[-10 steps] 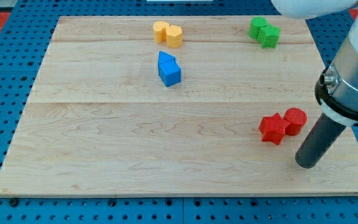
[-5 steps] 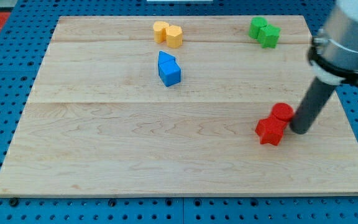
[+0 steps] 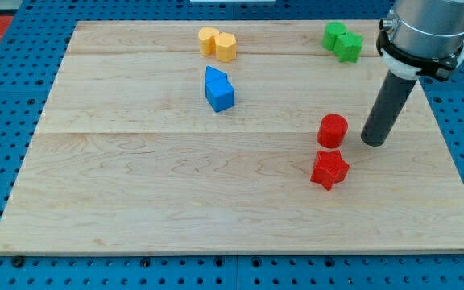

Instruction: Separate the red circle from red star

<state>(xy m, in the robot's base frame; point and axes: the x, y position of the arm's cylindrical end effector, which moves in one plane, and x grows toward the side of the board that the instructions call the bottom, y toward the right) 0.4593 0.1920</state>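
Observation:
The red circle (image 3: 333, 130) stands on the wooden board (image 3: 176, 193) right of the middle. The red star (image 3: 329, 169) lies just below it, with a narrow gap between the two. My tip (image 3: 373, 141) rests on the board to the right of the red circle, a short way off and not touching it. The rod rises up and to the right to the arm's grey body (image 3: 422, 32).
Two blue blocks (image 3: 218, 89) sit together left of centre near the top. Two yellow blocks (image 3: 217, 43) sit at the top middle. Two green blocks (image 3: 342, 41) sit at the top right, just left of the arm's body. Blue pegboard surrounds the board.
My tip swept from the lower right up and leftward past the red pair. The red circle was pushed up and left, off the star's right side, and the star shifted left and a little down.

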